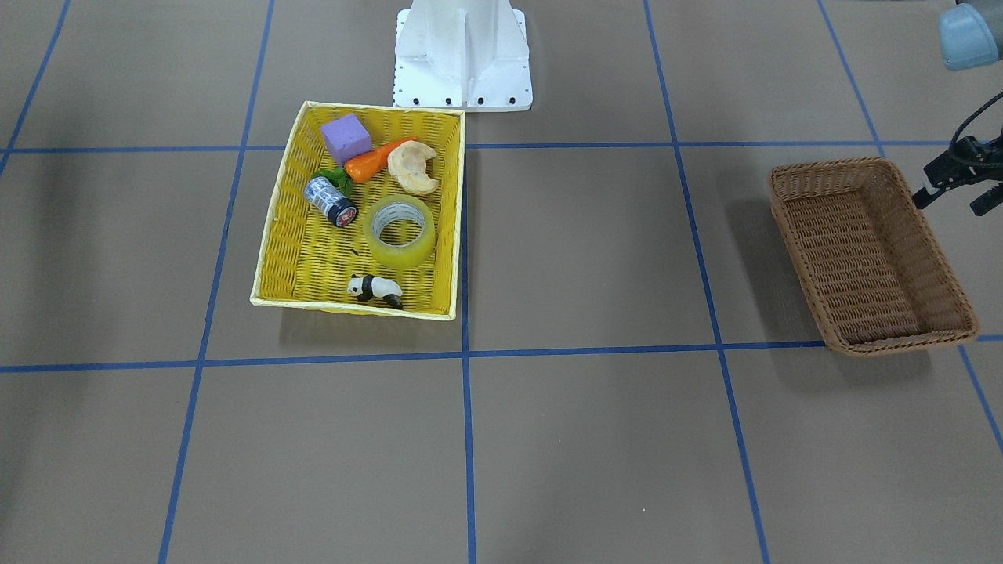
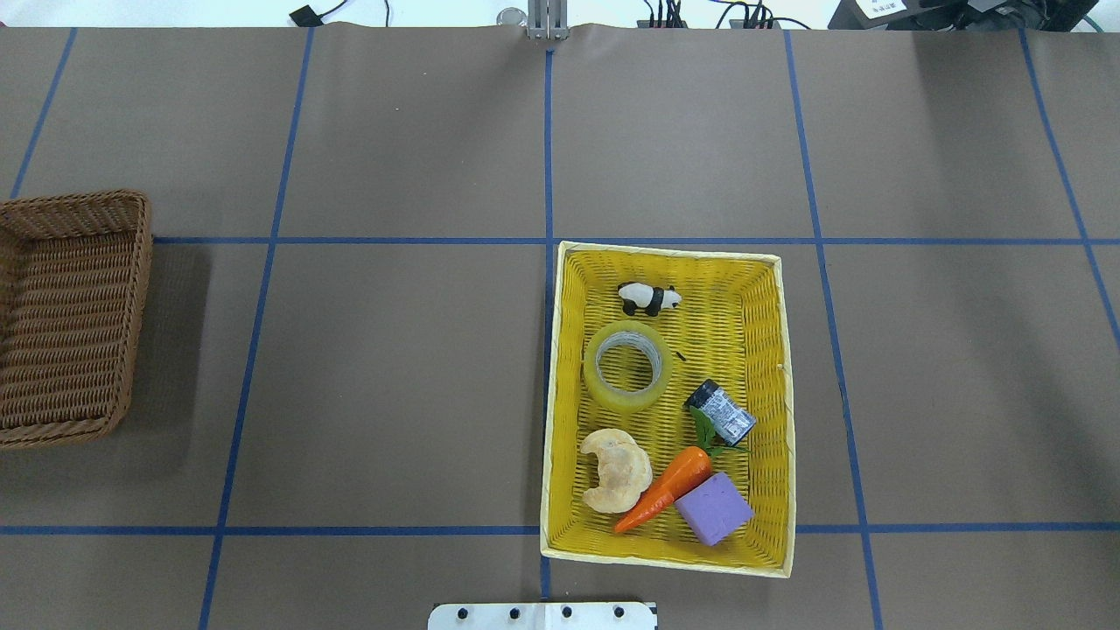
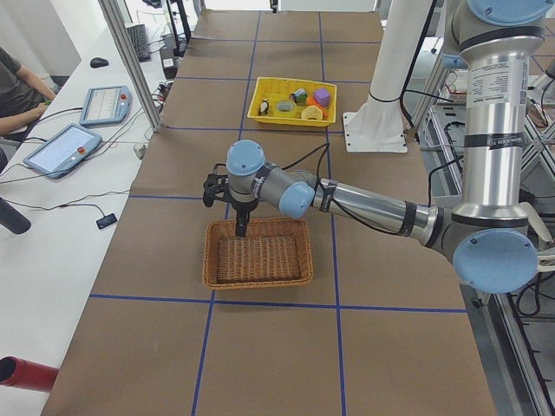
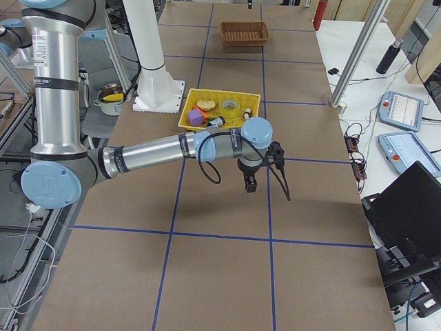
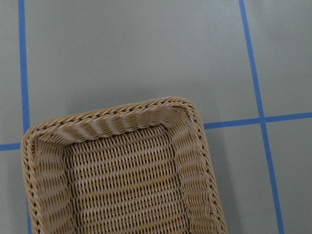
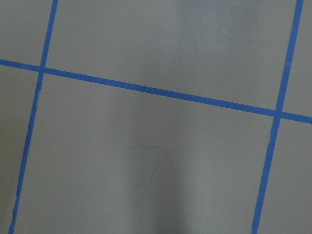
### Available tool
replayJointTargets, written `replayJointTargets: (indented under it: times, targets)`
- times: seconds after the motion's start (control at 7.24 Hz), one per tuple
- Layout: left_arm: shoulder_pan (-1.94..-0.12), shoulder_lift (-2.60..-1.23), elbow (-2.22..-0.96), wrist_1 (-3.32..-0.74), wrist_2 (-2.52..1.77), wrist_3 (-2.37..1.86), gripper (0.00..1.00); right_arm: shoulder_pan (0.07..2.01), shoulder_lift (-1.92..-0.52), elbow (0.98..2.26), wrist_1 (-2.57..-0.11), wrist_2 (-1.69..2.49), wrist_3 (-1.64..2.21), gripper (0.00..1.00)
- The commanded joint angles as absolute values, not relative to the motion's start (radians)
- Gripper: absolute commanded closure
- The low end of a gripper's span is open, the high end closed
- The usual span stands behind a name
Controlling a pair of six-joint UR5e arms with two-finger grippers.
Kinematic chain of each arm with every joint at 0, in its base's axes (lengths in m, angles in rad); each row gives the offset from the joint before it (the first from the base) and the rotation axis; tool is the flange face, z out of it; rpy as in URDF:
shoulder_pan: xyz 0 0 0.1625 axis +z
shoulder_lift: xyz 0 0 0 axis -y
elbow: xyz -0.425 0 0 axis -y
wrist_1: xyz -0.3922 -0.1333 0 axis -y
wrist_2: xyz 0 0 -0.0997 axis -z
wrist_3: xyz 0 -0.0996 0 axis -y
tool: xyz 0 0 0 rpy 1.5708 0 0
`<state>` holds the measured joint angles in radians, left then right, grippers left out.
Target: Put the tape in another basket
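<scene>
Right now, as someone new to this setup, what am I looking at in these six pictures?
Two robot arms stand at a papered table. Four fixed cameras look from above, the front and each end; two more ride on the wrists. The tape sits in the yellow basket with a panda figurine, small can, croissant, toy carrot and purple block. The brown wicker basket is empty. The left arm's fingers hover near its rim; the right arm's fingers hang over the table. Nothing is held, as far as shows.
</scene>
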<state>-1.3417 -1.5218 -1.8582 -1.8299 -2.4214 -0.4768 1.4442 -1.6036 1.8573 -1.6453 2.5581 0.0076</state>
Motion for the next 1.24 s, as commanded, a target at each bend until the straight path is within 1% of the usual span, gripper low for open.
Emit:
replayJointTargets:
  times: [0.0,0.28,0.41,0.69,0.83,0.97,1.1]
  targets:
    - [-1.341,-1.519,-1.853,-1.830,-2.415,-0.482,0.02,1.443,-1.606,1.873,-1.644,2.620,0.014,0.00]
    - [-1.339,-1.520,-1.853,-1.830,-2.421,-0.483,0.02,1.364,-1.600,1.908,-1.643,2.669,0.031,0.00]
    - [-1.339,-1.519,-1.862,-1.830,-2.424,-0.483,0.02,1.257,-1.585,1.954,-1.617,2.665,0.038,0.00]
    - [-1.339,-1.517,-1.861,-1.830,-2.424,-0.486,0.02,1.079,-1.524,1.957,-1.414,2.610,0.275,0.00]
    - [-1.338,-1.519,-1.853,-1.830,-2.422,-0.486,0.02,0.961,-1.490,1.954,-1.358,2.465,0.364,0.00]
    - [-1.338,-1.519,-1.848,-1.830,-2.424,-0.486,0.02,0.895,-1.423,1.936,-1.356,2.429,0.482,0.00]
    - [-1.338,-1.520,-1.847,-1.829,-2.422,-0.486,0.02,0.856,-1.340,1.913,-1.356,2.406,0.521,0.01]
